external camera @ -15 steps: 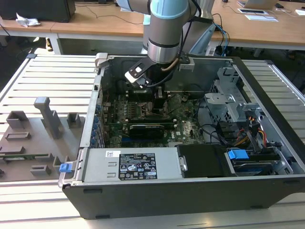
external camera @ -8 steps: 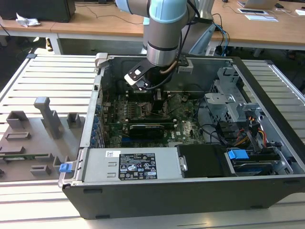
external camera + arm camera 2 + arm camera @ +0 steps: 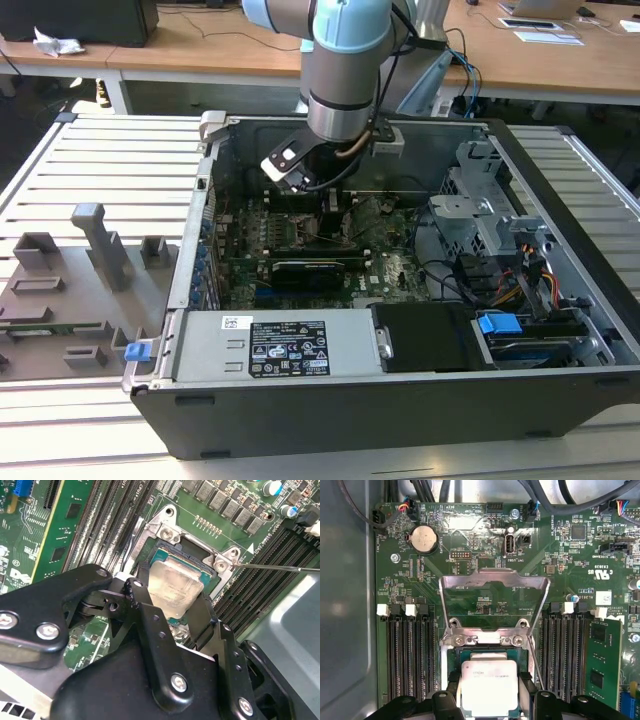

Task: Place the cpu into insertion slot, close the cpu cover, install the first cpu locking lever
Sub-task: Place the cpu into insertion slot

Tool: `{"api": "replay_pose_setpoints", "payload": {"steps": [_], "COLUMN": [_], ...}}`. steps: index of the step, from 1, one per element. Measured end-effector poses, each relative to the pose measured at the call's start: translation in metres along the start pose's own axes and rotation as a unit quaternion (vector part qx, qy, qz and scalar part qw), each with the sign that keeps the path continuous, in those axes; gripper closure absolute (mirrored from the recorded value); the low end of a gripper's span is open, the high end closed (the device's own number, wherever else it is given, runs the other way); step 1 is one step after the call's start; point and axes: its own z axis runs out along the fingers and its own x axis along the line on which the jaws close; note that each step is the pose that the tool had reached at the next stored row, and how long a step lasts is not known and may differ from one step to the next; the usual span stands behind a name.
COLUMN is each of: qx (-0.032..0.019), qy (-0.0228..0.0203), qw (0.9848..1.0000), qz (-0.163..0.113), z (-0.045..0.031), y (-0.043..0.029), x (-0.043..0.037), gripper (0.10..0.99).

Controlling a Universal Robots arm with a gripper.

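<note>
The cpu (image 3: 489, 687) (image 3: 175, 587), a flat square chip with a silvery top, sits between the black fingers (image 3: 451, 692) of my gripper (image 3: 490, 692) (image 3: 175, 607), which is shut on it. It is right at the insertion slot (image 3: 456, 655) (image 3: 200, 555), roughly square with the frame; whether it is seated I cannot tell. The cpu cover (image 3: 495, 576), a metal frame with a square window, stands flipped open beyond the slot. A thin wire locking lever (image 3: 270, 568) (image 3: 534, 657) sticks out free beside the slot. In the exterior view the gripper (image 3: 325, 215) is deep inside the computer case (image 3: 350, 400).
Long black memory slots (image 3: 407, 655) (image 3: 560, 650) flank the socket on both sides. A black expansion card (image 3: 305, 270), a grey power supply (image 3: 270, 345) and drive cages (image 3: 480, 215) crowd the case. A grey fixture tray (image 3: 90, 270) lies at the exterior view's left.
</note>
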Motion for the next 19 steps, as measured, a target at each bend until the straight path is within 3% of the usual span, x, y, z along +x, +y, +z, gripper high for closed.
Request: {"api": "replay_pose_setpoints", "payload": {"steps": [13,15,16,19], "qx": [0.0,-0.0001,0.0,0.0], "qy": [0.001,0.0012,0.0011,0.0011], "qw": [1.0,1.0,1.0,1.0], "qz": [0.0,0.0,0.0,0.0], "z": [0.0017,0.0019,0.0017,0.0016], "y": [0.0,0.0001,0.0001,0.0001], "x": [0.0003,0.0004,0.0003,0.0003], "gripper": [0.545,0.533,0.471,0.471]}}
